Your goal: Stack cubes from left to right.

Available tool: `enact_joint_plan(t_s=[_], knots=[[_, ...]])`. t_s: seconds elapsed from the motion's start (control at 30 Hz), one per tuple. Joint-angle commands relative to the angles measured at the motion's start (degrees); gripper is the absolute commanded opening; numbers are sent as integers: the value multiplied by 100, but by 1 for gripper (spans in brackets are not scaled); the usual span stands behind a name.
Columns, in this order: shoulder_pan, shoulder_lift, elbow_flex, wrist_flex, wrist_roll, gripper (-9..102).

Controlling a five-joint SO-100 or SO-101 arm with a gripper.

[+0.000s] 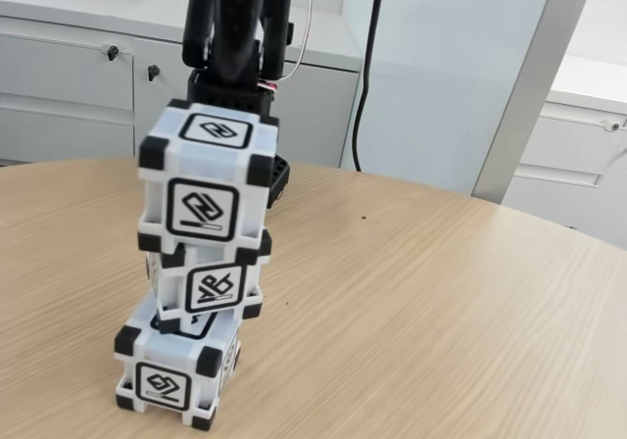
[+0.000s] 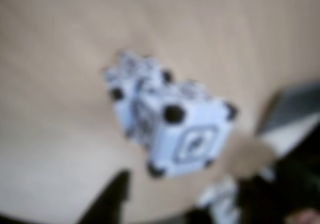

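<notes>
A round light-wood table [image 1: 441, 292] stood before grey cabinets [image 1: 69, 86] and a white wall. Three cubes formed one upright, slightly crooked tower near its front left edge: bottom cube [image 1: 176, 375], middle cube [image 1: 208, 287], top cube [image 1: 208, 179]. The black arm [image 1: 235, 27] rose behind; the claw was open and empty.

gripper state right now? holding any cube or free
gripper: open, holding no cube. The cubes stand as a three-high stack on the table.
</notes>
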Motion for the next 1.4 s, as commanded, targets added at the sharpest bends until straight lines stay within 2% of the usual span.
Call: enact_joint_plan(t_s=[0.0,0.17,0.3,0.4,0.63,0.9,1.03,1.2,1.37], knots=[[9,1037,-141,18,290,13],[0,2654,-141,0,703,11],[0,3164,-132,-88,870,7],[0,3261,-44,-571,1195,0],[9,3243,580,-1723,1872,0],[-53,3261,2540,-2584,1547,0],[-853,3173,2971,-2962,1248,0],[-1951,3234,3164,-2900,1406,0],[-2215,3208,3595,-2900,1327,0]])
